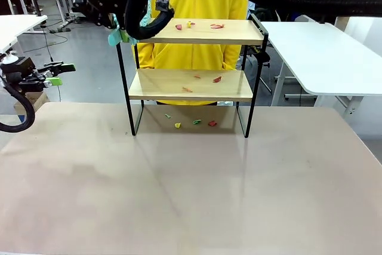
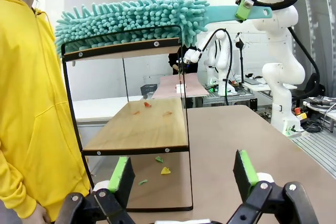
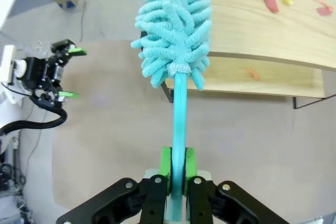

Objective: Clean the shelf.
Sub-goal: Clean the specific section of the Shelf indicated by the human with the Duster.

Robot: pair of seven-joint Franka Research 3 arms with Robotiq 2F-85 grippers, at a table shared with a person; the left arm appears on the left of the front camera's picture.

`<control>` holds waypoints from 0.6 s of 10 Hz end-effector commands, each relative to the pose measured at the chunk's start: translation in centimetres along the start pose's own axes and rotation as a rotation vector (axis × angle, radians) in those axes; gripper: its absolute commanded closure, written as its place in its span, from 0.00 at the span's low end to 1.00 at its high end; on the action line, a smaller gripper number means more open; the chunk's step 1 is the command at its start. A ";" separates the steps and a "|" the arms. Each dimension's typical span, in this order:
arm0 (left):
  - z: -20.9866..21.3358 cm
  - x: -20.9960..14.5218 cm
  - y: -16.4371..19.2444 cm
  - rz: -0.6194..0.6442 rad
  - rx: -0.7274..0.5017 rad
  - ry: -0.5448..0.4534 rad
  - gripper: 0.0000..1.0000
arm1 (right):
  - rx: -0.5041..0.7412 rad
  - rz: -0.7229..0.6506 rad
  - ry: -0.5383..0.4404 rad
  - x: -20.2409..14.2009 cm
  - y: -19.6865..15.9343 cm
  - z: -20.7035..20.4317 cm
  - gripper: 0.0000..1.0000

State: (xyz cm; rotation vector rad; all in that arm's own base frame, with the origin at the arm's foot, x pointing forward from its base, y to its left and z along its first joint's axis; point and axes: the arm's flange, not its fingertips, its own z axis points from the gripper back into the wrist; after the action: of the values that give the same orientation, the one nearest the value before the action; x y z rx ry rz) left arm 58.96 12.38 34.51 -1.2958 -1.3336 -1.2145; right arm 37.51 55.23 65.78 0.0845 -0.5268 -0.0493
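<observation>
The shelf (image 1: 191, 85), two light wooden boards in a black frame, stands at the table's far middle. Small coloured scraps (image 1: 216, 26) lie on its top board, and others lie on the lower board (image 1: 216, 79) and on the table beneath (image 1: 197, 122). My right gripper (image 3: 177, 161) is shut on the handle of a teal fluffy duster (image 3: 176, 24), whose head rests over the left end of the top board (image 2: 131, 17). Off to the left of the table, my left gripper (image 2: 184, 174) stands open and empty, facing the shelf's left end.
A person in a yellow hoodie (image 1: 203, 1) stands right behind the shelf. White tables (image 1: 322, 52) flank the far right and left. The beige table (image 1: 191, 183) stretches bare in front of the shelf. My right arm crosses overhead at the top of the front view.
</observation>
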 end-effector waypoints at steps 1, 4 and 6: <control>0.0 0.4 0.0 -0.008 0.001 0.005 0.00 | -0.017 -0.048 0.063 0.9 -3.4 0.5 0.87; 0.0 0.4 0.0 -0.008 0.001 0.005 0.00 | -0.010 -0.096 0.119 1.5 -7.6 1.3 0.87; 0.0 0.4 0.0 -0.008 0.001 0.005 0.00 | 0.005 -0.130 0.146 2.2 -11.7 1.8 0.87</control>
State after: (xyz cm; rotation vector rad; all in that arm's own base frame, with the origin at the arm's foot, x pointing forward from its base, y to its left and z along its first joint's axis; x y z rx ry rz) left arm 58.95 12.38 34.52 -1.2957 -1.3337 -1.2145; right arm 39.12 46.95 68.52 0.1062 -0.4002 -0.1804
